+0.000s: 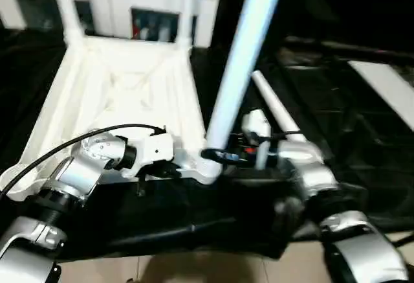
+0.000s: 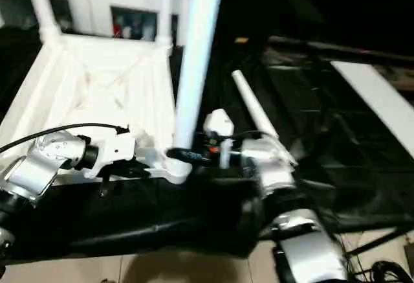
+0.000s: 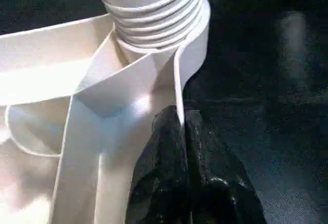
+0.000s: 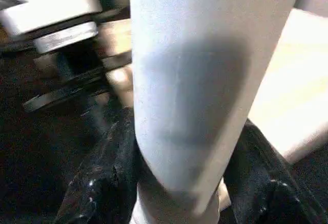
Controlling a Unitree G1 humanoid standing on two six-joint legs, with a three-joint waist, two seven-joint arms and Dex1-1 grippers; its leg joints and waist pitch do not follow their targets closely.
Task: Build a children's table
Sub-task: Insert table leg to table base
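Silver forearms rise from the near edge, each ending in black jaws at the near corner of the upturned table top.

Left jaws are pressed together on the thin upright wall of the table top's near rim; in the left wrist view the white wall runs straight between the two black fingers. Just past these jaws sits the rounded corner socket, with the ribbed, threaded end of a leg standing in it.

Right jaws stand partly spread and clasp that same leg low down, just above the socket; the right wrist view has the pale tube between the two black fingers, touching both. From these jaws the leg climbs steeply, leaning slightly away from the left arm.

Beyond the jaws the table top lies ribbed side up on the black-draped desk, with diagonal ribs across its underside. Two more legs stand in the far corner sockets. Just behind the right jaws a loose leg lies on the black cloth, angled away. Farther off on the right-arm side a pale flat strip rests on the cloth.
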